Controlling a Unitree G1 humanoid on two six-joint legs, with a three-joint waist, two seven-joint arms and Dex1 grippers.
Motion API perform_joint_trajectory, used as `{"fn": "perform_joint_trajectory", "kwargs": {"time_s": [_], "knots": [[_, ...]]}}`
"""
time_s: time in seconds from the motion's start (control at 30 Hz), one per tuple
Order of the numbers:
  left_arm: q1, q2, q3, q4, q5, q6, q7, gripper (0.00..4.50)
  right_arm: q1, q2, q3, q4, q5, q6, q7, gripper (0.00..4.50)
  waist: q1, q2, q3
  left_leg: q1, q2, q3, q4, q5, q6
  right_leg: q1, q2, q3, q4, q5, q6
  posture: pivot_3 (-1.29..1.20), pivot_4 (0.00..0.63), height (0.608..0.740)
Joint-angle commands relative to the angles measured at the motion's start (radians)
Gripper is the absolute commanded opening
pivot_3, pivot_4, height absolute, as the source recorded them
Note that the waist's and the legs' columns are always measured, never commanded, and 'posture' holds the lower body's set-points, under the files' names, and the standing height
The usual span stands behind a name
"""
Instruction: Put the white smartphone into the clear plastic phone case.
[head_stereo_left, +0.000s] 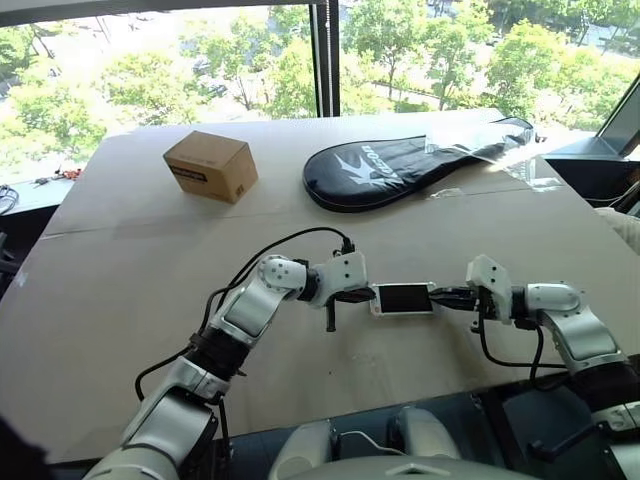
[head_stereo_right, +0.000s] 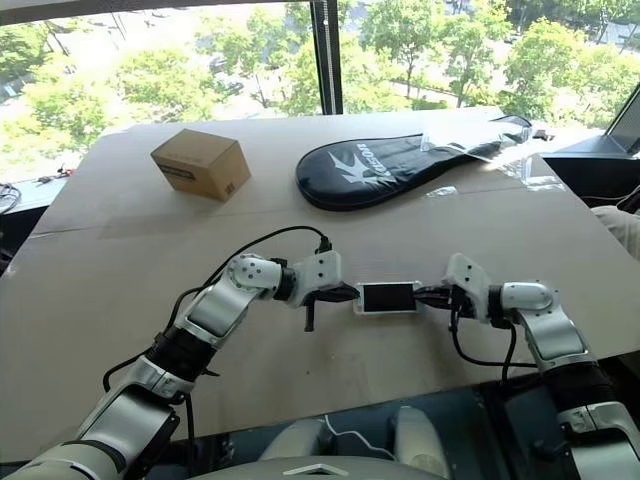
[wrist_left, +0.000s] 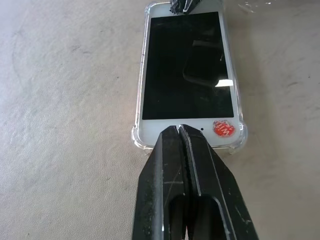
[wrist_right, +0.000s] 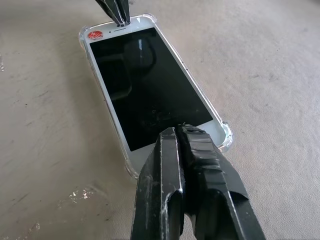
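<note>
The white smartphone lies screen up on the brown table, in front of me and between my two grippers. It sits inside the clear plastic phone case, whose rounded corners and rim show all around it. My left gripper is shut, its fingertips resting on the phone's white end by a red sticker. At the opposite end my right gripper is also shut, and its tips touch the phone's white border there.
A cardboard box stands at the far left of the table. A black racket cover lies at the far middle with a crinkled clear plastic sheet over its right end. The table's front edge runs close below the arms.
</note>
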Motion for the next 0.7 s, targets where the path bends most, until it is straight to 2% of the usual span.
{"fn": "perform_joint_trajectory", "kwargs": {"time_s": [0.03, 0.13, 0.17, 0.2, 0.23, 0.27, 0.3, 0.4, 0.47, 0.53, 0.7], "knots": [[0.011, -0.027, 0.074, -0.041, -0.066, -0.022, 0.024, 0.0, 0.055, 0.018, 0.02, 0.051, 0.032, 0.062, 0.038, 0.07, -0.005, 0.0, 0.001, 0.0, 0.0, 0.0, 0.0, 0.0, 0.0, 0.0, 0.0, 0.001, 0.0, 0.0, 0.0, 0.0, 0.15, 0.74], [0.04, -0.027, 0.15, -0.067, -0.137, -0.029, 0.022, 0.0, 0.05, -0.001, -0.063, -0.027, 0.151, 0.103, 0.084, 0.84, -0.005, 0.014, 0.01, -0.005, 0.0, 0.001, 0.0, 0.0, 0.0, -0.006, 0.0, 0.004, 0.0, 0.0, 0.0, 0.0, 0.15, 0.74], [0.058, -0.014, 0.198, -0.086, -0.186, -0.015, 0.012, 0.25, 0.042, -0.019, -0.109, -0.068, 0.21, 0.13, 0.1, 1.36, -0.004, 0.016, 0.012, -0.009, 0.0, 0.001, -0.001, 0.003, -0.004, -0.011, 0.0, 0.005, 0.001, 0.002, -0.003, 0.0, 0.15, 0.74], [0.071, -0.005, 0.231, -0.1, -0.219, -0.005, 0.004, 0.52, 0.037, -0.032, -0.139, -0.096, 0.248, 0.149, 0.11, 1.76, -0.005, 0.018, 0.013, -0.013, 0.0, 0.001, -0.001, 0.003, -0.005, -0.016, 0.0, 0.005, 0.001, 0.003, -0.004, 0.0, 0.15, 0.74], [0.086, 0.014, 0.267, -0.111, -0.251, 0.011, -0.004, 0.9, 0.023, -0.045, -0.18, -0.121, 0.296, 0.175, 0.115, 2.37, -0.005, 0.019, 0.014, -0.022, 0.0, 0.002, -0.001, 0.004, -0.007, -0.025, 0.0, 0.006, 0.003, 0.003, -0.005, 0.0, 0.15, 0.74], [0.096, 0.027, 0.288, -0.119, -0.269, 0.022, -0.009, 1.19, 0.014, -0.053, -0.205, -0.137, 0.327, 0.194, 0.116, 2.69, -0.005, 0.02, 0.014, -0.028, 0.0, 0.002, 0.0, 0.005, -0.008, -0.031, 0.0, 0.006, 0.003, 0.005, -0.007, 0.0, 0.15, 0.74], [0.106, 0.039, 0.309, -0.124, -0.286, 0.03, -0.009, 1.64, -0.001, -0.075, -0.237, -0.141, 0.35, 0.202, 0.124, 3.21, -0.004, 0.02, 0.015, -0.036, 0.0, 0.002, 0.002, 0.005, -0.008, -0.041, -0.001, 0.006, 0.006, 0.006, -0.008, 0.0, 0.15, 0.74], [0.177, 0.114, 0.412, -0.153, -0.347, 0.047, -0.026, 2.83, -0.02, -0.139, -0.285, -0.107, 0.369, 0.2, 0.173, 4.41, -0.002, 0.024, 0.02, -0.043, -0.001, 0.002, 0.002, 0.005, -0.008, -0.048, -0.002, 0.006, 0.006, 0.006, -0.008, 0.0, 0.15, 0.74], [0.257, 0.174, 0.478, -0.186, -0.37, 0.039, -0.04, 3.85, -0.03, -0.185, -0.305, -0.023, 0.36, 0.175, 0.223, 4.5, 0.0, 0.023, 0.022, -0.044, -0.001, 0.001, -0.002, 0.005, -0.007, -0.048, -0.002, 0.005, 0.002, 0.006, -0.008, 0.0, 0.15, 0.74], [0.326, 0.231, 0.516, -0.219, -0.389, 0.056, -0.059, 4.49, -0.046, -0.212, -0.313, 0.06, 0.343, 0.143, 0.258, 4.5, 0.0, 0.024, 0.025, -0.044, -0.001, 0.001, -0.003, 0.004, -0.007, -0.048, -0.002, 0.005, 0.001, 0.006, -0.008, 0.0, 0.15, 0.74], [0.419, 0.306, 0.567, -0.273, -0.394, 0.058, -0.059, 4.49, -0.112, -0.235, -0.283, 0.207, 0.283, 0.078, 0.309, 4.5, 0.009, 0.03, 0.033, -0.046, -0.001, 0.002, -0.002, 0.004, -0.006, -0.048, -0.003, 0.005, 0.0, 0.006, -0.008, 0.0, 0.15, 0.74]]}}
